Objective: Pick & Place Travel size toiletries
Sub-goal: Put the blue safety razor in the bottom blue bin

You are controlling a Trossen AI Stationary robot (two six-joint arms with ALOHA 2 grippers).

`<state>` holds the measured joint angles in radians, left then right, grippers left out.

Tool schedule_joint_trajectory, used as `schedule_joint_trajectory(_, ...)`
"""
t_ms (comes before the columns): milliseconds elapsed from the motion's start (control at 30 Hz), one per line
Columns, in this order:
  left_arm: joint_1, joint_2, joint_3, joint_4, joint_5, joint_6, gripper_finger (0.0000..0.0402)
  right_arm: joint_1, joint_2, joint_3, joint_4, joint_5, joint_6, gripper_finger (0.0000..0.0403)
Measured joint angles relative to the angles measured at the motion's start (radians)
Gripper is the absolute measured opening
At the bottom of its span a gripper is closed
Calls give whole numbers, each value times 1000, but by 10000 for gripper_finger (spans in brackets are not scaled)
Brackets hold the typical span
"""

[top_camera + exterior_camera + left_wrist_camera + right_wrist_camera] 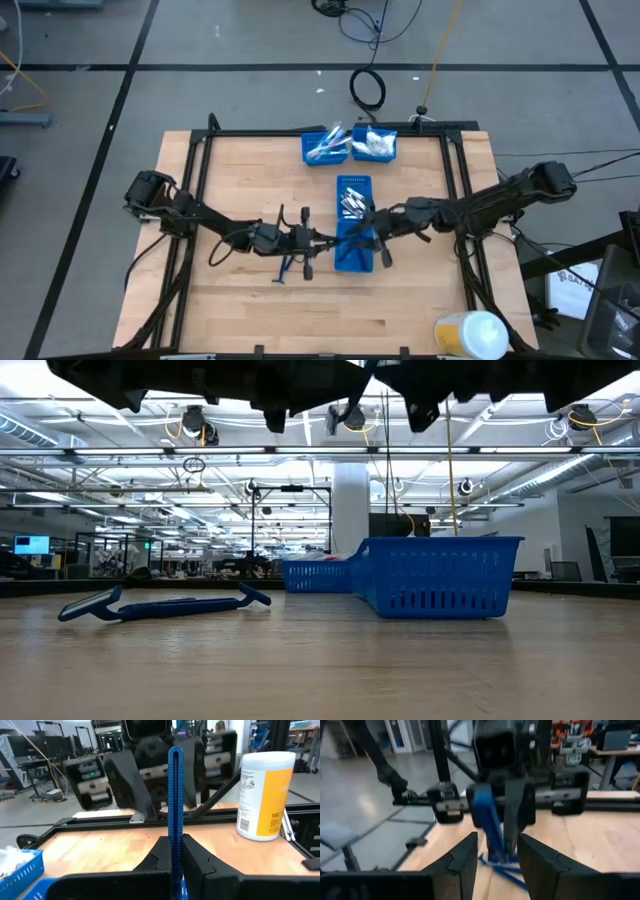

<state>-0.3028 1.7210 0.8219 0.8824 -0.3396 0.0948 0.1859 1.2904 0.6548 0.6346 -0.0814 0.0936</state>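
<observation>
1. Ribbed blue plastic razor [175,810], slim and straight, pinched upright in left end effector [175,851] above pale wooden worktop [240,300] centre.
2. Spread right end effector [497,851] at its 3 o'clock, over slotted blue bin [352,256].
3. More razors [165,604] flat at 6 o'clock.

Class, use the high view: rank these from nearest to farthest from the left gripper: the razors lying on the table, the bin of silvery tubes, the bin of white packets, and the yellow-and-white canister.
From the left gripper:
1. Razors on the table, just beside it, toward the near edge.
2. Bin of silvery tubes, mid-table.
3. Bin of white packets, at the far edge.
4. Yellow-and-white canister, near right corner.
</observation>
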Motion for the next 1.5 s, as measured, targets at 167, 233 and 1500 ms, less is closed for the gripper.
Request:
schedule_joint_trajectory(167, -1, 0, 0, -1, 2, -23, 9, 14, -8, 0, -11, 3, -2, 130)
schedule_joint_trajectory(233, -1, 0, 0, -1, 3, -28, 5, 13, 5, 0, 0, 4, -4, 130)
schedule_joint_trajectory(1500, 18, 47, 62, -102, -62, -22, 60, 10, 21, 0, 5, 26, -70, 23)
